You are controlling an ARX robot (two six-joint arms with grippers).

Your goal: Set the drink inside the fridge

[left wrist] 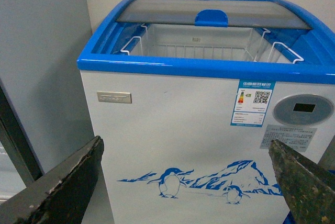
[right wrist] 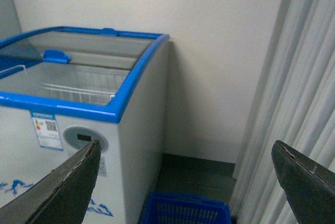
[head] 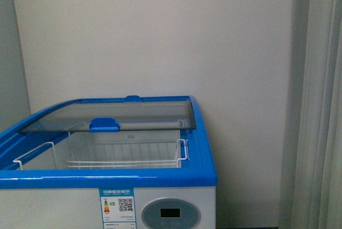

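Chest freezer (head: 176, 207) at six to seven o'clock in the front view, white-bodied, blue-rimmed, against a pale wall (head: 160, 31). Sliding glass lid (head: 133, 112) pushed to the rear, blue handle (head: 104, 124) at its front edge, front half of the cavity uncovered. White wire basket (head: 128, 157) hanging inside, nothing visible in it. Round grey display (head: 171, 214) and energy label (head: 117, 207) on the front panel; penguin-and-mountain graphic (left wrist: 209, 179) lower down. Left gripper (left wrist: 183, 182) spread wide, gripping nothing. Right gripper (right wrist: 183, 182) likewise spread wide, empty. Blue crate (right wrist: 186, 209) on the floor beside the freezer, curtain (right wrist: 293, 93) at three o'clock. Drink bottle out of sight in all three views.
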